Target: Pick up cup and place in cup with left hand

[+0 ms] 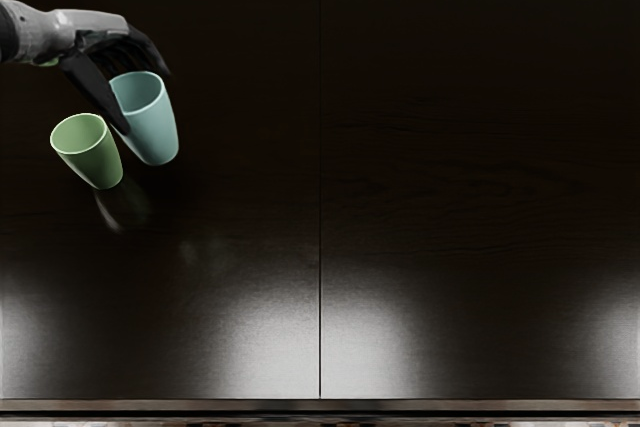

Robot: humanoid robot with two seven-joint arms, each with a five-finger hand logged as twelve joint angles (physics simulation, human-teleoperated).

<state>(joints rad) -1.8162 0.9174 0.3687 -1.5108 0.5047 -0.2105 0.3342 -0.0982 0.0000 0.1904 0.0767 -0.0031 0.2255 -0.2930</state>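
My left hand (pixel 147 102) reaches in from the left edge, closed around the upper part of a light blue cup (pixel 152 130). Its thumb runs down the cup's left side, and the other fingers pass behind the rim at the back right, partly hidden. The cup is mouth up; I cannot tell for certain whether its base touches the table. Just left of it and slightly nearer the front, a smaller-looking green cup (pixel 98 159) stands mouth up on the dark table (pixel 420 187). The two cups are apart, with a narrow gap between them.
A thin seam runs front to back through the middle of the table. The table's front edge (pixel 320 405) crosses the bottom of the view, and glossy light patches lie on the nearer part of the top.
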